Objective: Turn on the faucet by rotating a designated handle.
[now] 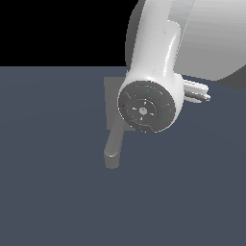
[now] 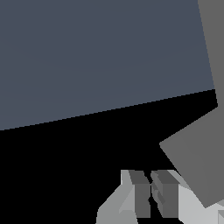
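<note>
Glossy white arm (image 1: 161, 43), thick and rounded, with smooth cylindrical links. Capped at one joint by a dark grey circular disc (image 1: 143, 110), ringed in pale grey, segmented by thin lines around a small light hub, dotted with tiny red, green and blue marks. Pale grey gripper (image 2: 150, 197) body; two blocky dark grey fingers (image 2: 140, 194), flat-faced and square-edged.

Faucet (image 1: 113, 144) is partly hidden behind the big white robot arm (image 1: 151, 72), which blocks the right part of the base plate in the exterior view. Only the spout sticks out below the arm, toward the camera. Blue-grey floor (image 1: 53, 192) around the spout is open on both sides. In the wrist view the gripper (image 2: 151, 194) fingers are nearly touching, right beside a grey faucet slab (image 2: 197, 162); open floor beyond.
</note>
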Robot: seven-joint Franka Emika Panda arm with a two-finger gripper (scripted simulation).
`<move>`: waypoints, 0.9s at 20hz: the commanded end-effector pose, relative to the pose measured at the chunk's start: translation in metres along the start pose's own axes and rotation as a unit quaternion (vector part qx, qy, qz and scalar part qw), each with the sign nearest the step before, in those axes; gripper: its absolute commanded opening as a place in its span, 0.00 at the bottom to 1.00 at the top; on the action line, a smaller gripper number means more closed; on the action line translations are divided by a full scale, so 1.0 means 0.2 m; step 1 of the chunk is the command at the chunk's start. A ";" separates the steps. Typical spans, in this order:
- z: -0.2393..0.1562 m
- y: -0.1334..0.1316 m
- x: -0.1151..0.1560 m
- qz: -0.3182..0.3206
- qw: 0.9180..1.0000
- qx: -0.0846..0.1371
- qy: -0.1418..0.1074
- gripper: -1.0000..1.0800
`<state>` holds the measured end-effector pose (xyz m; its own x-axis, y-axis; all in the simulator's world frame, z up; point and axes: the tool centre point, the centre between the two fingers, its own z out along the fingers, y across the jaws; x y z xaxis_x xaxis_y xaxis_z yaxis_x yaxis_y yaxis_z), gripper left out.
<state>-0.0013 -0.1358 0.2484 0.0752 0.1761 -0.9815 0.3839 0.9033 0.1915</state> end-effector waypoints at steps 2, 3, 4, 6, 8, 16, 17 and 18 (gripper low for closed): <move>-0.02 0.19 0.06 -0.079 0.986 -0.149 0.011 0.00; -0.02 0.18 0.07 -0.081 0.985 -0.150 0.012 0.00; -0.01 0.17 0.08 -0.082 0.985 -0.152 0.013 0.00; -0.01 0.15 0.10 -0.086 0.984 -0.155 0.016 0.00; 0.01 0.16 0.07 -0.060 0.990 -0.128 -0.016 0.00; 0.01 0.08 0.14 -0.064 0.989 -0.132 -0.011 0.00; 0.01 0.08 0.16 -0.065 0.989 -0.133 -0.010 0.00; 0.01 0.07 0.18 -0.067 0.989 -0.135 -0.008 0.00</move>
<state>-0.0107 -0.1760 0.2163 0.1071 0.1555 -0.9820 0.4553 0.8704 0.1874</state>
